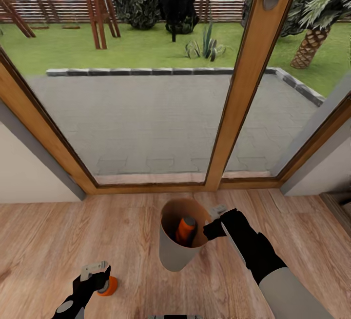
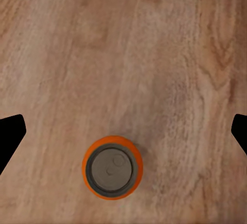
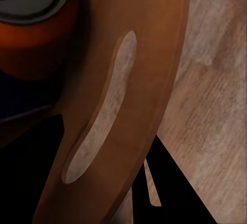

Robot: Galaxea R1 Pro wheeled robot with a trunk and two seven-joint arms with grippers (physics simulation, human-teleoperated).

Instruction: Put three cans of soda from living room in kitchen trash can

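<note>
The pale grey trash can, brown-orange inside, hangs tilted just above the wood floor. My right gripper is shut on its rim. One orange soda can leans inside it; the right wrist view shows that can behind the bin's wall, with a dark blue shape under it. A second orange can stands upright on the floor at the lower left. My left gripper hovers open directly over it. In the left wrist view its grey top lies between the widely spread fingers.
Wood-framed glass garden doors stand close ahead, with a paved terrace and lawn beyond. White wall sections flank them on the left and on the right. Wood floor stretches around both arms.
</note>
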